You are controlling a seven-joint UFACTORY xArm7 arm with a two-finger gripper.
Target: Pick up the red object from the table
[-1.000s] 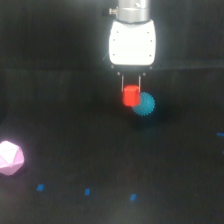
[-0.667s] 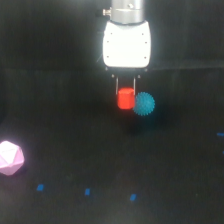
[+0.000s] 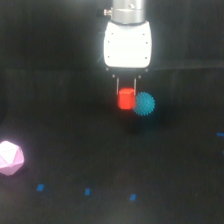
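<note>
In the exterior view, the pincer (image 3: 126,90) is gripping the red object (image 3: 126,98) between its thin fingers, above the black surface (image 3: 60,115). Open room is lying all around except on the exterior view's right, where a cyan spiky ball (image 3: 144,104) is appearing to touch the block. A pink polyhedron (image 3: 10,158) is sitting well apart, near the exterior view's left edge. No readable writing is showing; small blue marks (image 3: 87,191) are dotting the near side.

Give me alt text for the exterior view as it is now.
A white gripper holds the red object between its fingers above the black table. A cyan spiky ball sits just to the block's right in this view, a pink polyhedron far left.
</note>
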